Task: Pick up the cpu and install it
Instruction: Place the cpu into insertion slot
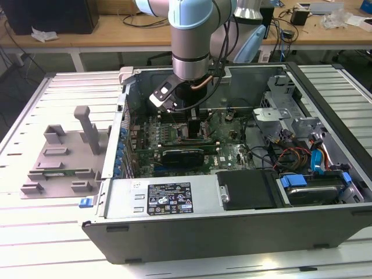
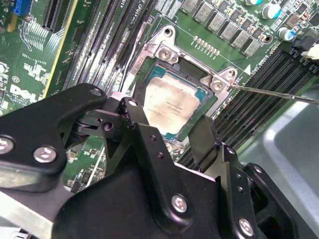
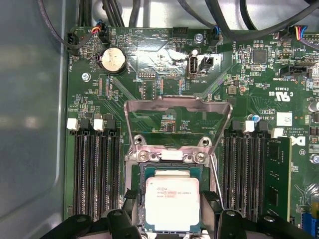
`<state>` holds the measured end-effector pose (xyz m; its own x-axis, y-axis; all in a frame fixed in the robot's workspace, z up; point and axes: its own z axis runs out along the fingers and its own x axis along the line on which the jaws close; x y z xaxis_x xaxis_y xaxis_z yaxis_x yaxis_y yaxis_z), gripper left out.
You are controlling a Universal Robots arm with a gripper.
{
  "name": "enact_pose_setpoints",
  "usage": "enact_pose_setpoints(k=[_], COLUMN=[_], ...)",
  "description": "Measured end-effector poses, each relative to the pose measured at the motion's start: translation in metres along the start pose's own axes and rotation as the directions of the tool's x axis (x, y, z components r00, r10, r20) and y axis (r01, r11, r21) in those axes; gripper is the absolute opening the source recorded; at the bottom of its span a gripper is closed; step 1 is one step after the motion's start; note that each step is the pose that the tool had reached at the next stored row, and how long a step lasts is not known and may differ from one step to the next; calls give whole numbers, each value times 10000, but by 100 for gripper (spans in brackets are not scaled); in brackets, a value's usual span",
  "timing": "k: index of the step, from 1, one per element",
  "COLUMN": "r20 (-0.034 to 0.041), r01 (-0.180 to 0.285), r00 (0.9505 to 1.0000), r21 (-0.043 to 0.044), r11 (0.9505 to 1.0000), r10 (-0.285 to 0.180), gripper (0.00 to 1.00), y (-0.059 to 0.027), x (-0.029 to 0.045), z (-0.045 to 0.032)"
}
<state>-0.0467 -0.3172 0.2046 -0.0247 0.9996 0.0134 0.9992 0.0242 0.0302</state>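
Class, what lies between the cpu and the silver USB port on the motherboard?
In the first wrist view, the socket's metal frame, swung open, lies between the cpu and the USB port.

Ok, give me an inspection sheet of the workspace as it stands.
Surface: slatted table carrying the open case.
Job's things: cpu lies in the board's socket, silver top up; the frame is flipped open.
Clutter: grey tray on the table, at the exterior view's left of the case.
Grippers: gripper is inside the case, right at the cpu.
Cables: black cables along the board's edge; coloured cables near the drive.
Surroundings: desk behind the table.
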Motion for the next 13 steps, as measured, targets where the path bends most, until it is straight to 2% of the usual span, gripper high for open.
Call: enact_pose_setpoints(k=[4,5,6,13], r20=[0,0,1,0], r01=[0,0,0,0], r00=[10000,10000,10000,10000], r21=[0,0,0,0], r11=[10000,10000,10000,10000], r10=[0,0,0,0], gripper=[62,60,53,53], y=[0,0,0,0], x=[0,0,0,0], z=[-2,-2,-3,-6])
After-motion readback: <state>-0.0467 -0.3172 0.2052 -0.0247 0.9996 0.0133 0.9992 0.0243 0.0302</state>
